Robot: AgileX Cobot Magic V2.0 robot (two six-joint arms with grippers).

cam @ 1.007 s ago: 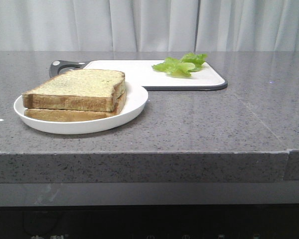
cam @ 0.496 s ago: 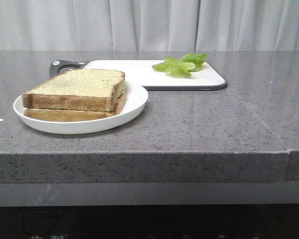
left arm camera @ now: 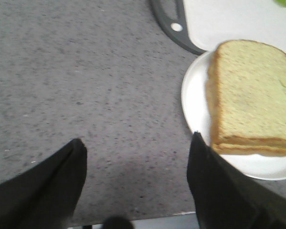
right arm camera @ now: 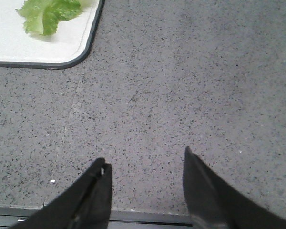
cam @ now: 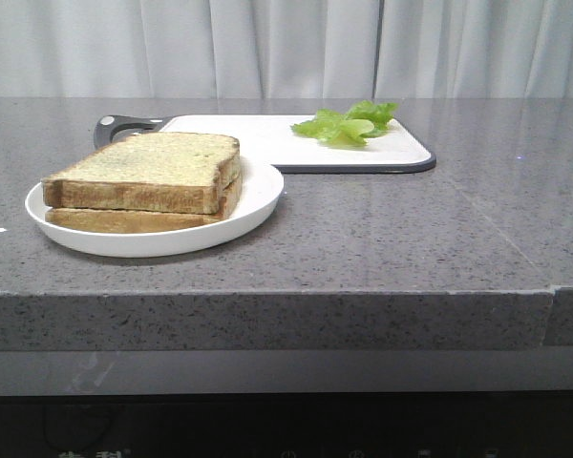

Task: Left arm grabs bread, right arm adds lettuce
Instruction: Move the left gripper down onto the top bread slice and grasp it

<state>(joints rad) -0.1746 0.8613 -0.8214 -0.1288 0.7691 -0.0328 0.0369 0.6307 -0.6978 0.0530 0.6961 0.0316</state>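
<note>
**Grey counter, both grippers spread, nothing held**

Speckled grey stone countertop [cam: 382,229], pale curtain [cam: 286,48] behind. Landmark: white plate [cam: 258,196].

- Bread [cam: 148,172]: thick toast slice, golden crust, lying flat on a second slice [cam: 124,220], both stacked on the plate.
- Cutting board [cam: 267,138]: white with dark rim, directly behind the plate, the left part of its near edge hidden behind the plate's far rim. Dark handle end sticks out behind the stack.
- Lettuce [cam: 349,124]: small ruffled green bunch on the board's far-right part, well apart from the plate.
- Left gripper [left arm camera: 136,176]: fingers wide apart, over bare counter at the front edge, one finger [left arm camera: 214,191] tip overlapping the plate rim in the wrist view; contact unclear.
- Right gripper [right arm camera: 145,186]: fingers parted, empty, over bare counter near its front edge, well apart from the board's rounded corner.
</note>
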